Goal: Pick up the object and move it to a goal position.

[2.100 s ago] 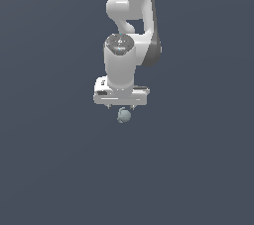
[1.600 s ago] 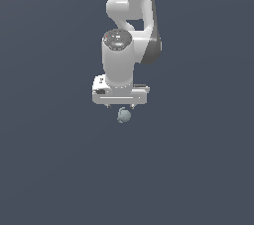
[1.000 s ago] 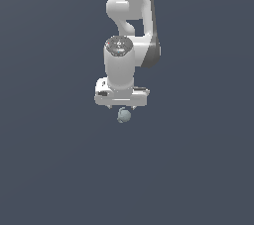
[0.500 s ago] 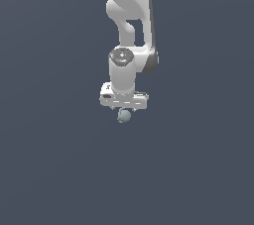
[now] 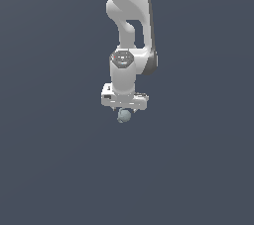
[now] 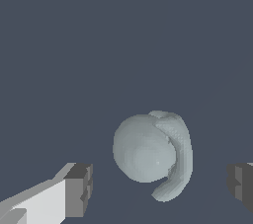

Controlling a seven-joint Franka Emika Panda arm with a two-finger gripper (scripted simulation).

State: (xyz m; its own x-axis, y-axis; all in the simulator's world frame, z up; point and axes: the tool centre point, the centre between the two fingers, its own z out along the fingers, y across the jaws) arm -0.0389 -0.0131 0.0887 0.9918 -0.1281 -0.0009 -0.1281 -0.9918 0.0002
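My jaws stand apart, one dark fingertip [image 6: 79, 190] on each side of the object [image 6: 150, 155], neither touching it. In the exterior view the gripper [image 5: 125, 110] sits at frame centre with the object [image 5: 124, 116] just beneath. I judge the grasp not yet made; closing, lifting and carrying remain. No goal marker shows.

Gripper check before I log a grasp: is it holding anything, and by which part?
Nothing is held. The gripper is open, jaws apart, with gaps either side of the grey-blue object.
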